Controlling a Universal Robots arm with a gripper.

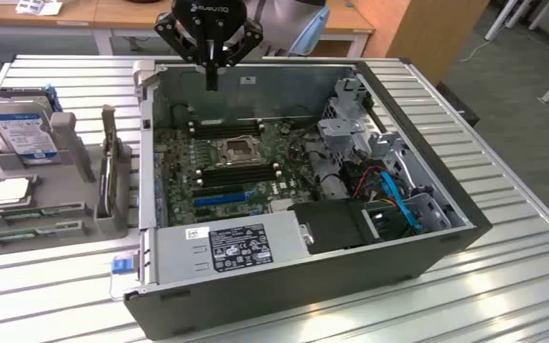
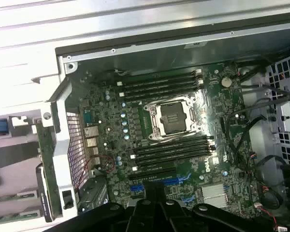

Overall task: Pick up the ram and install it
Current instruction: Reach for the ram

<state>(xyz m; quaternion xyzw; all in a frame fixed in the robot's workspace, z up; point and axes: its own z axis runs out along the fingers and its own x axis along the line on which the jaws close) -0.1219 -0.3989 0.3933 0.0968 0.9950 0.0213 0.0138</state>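
Claw (image 1: 212,81) sits high in the exterior view, hanging over the far wall of the open computer case (image 1: 303,300). Its fingers are pinched tight together with nothing between them: closed, empty, touching nothing.

And the ram (image 1: 36,213)? Nowhere near it. It's a thin green stick standing on edge in the gray rack (image 1: 60,193) out on the tabletop (image 1: 503,286). That puts it outside the case, well off toward the exterior view's left and nearer the camera than the claw. A second green stick (image 1: 22,233) stands just beside it, parallel, one end cut by the picture's edge. The chips on both are too small to make out.

A hard drive (image 1: 22,132) stands upright at the rack's far end. A thin board (image 1: 111,175) stands on edge in a slot on the rack's case side, and what it is, I cannot tell. Inside the case, black memory slots (image 1: 241,174) run on both sides of the processor socket (image 1: 236,150). The claw's upper body is cut off by the frame.

Over to the wrist view. The claw (image 2: 154,200) shows as a dark closed wedge, partly cut by the picture's edge, looking down on the socket between its two banks of slots. The rack peeks in beside the case, mostly cut off. There are green strips on it, but too little shows to say which is the ram.
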